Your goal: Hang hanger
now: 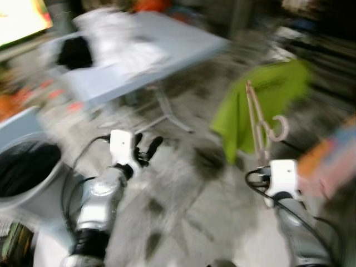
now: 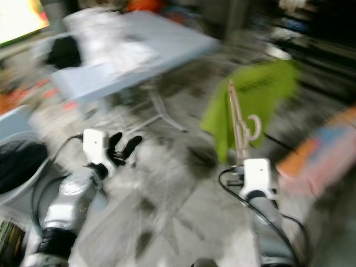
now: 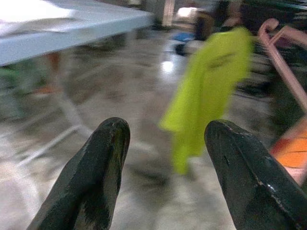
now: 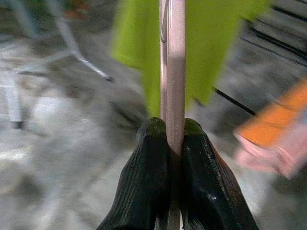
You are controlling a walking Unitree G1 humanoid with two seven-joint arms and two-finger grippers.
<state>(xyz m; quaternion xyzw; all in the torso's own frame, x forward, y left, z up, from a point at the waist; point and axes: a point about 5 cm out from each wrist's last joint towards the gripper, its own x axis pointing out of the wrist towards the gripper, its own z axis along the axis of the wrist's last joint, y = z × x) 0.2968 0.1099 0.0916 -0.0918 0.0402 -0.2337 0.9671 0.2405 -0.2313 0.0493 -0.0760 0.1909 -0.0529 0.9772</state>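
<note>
Fingers [image 4: 204,182] of our right gripper [image 4: 171,132] are pressed against both sides of the pink hanger [image 4: 173,62], which stands upright above the right wrist with its hook [image 1: 280,128] near the lime-green shirt [image 1: 267,94]. Our left gripper [image 3: 165,139] is held out over the grey floor [image 1: 189,211], its fingers [image 3: 93,177] spread apart. We see a blurred light-blue folding table [image 1: 172,44] beyond it.

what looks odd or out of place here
Nothing looks damaged or spilled. The pink hanger stands upright, clamped in the right end effector, bare; the green shirt hangs behind it. Blur hides finer detail.
</note>
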